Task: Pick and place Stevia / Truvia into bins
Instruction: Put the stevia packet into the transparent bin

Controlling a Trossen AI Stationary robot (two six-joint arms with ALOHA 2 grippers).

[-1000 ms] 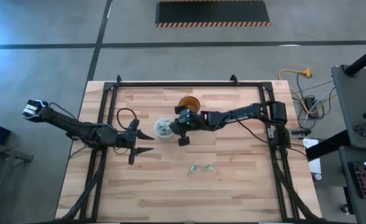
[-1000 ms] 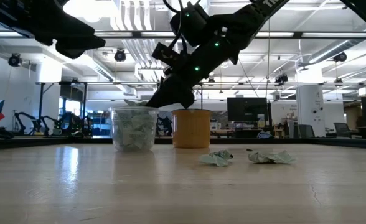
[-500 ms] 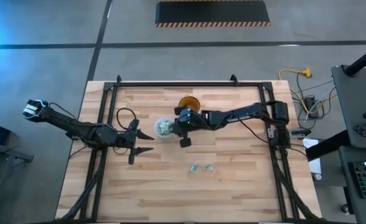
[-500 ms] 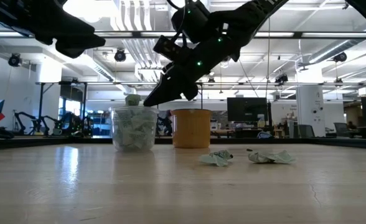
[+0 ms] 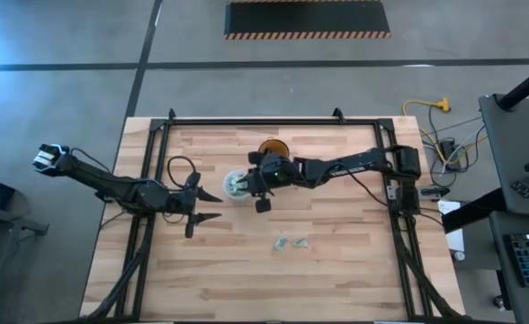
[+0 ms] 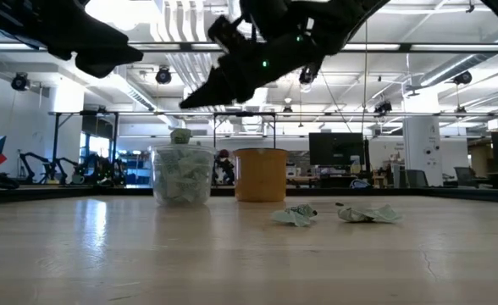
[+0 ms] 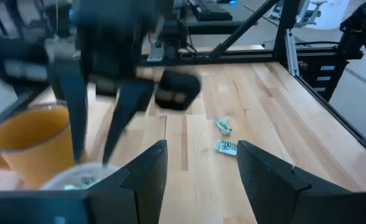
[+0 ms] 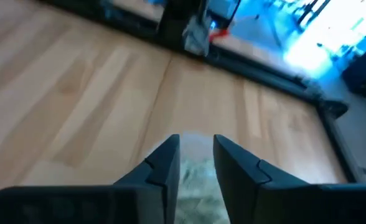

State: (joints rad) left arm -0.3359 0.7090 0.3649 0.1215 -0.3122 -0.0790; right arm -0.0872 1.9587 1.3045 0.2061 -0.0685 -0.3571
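The translucent cup [image 6: 181, 176] stands on the table, filled with pale green and white sachets; one sachet [image 6: 179, 135] sticks up above its rim. The amber cup [image 6: 260, 174] stands just beside it, nearer the far edge in the high view [image 5: 273, 148]. Two crumpled sachets [image 5: 282, 241] [image 5: 299, 242] lie flat on the wood nearer the near edge. My right gripper [image 6: 186, 102] hangs open above the translucent cup [image 5: 235, 186], holding nothing [image 8: 195, 138]. My left gripper [image 5: 219, 206] waits open to the left of the cups [image 7: 201, 144].
A black metal frame [image 5: 246, 121] runs along the table's far edge and down both sides. Bare wood lies around the two loose sachets [image 6: 296, 215] [image 6: 367, 213] and toward the near edge. A desk with cables stands off the table's right side.
My right gripper has risen from the translucent cup's rim to well above it and drifted slightly toward the table's left. A sachet now sticks up from the top of the pile in the cup. The left arm has kept still.
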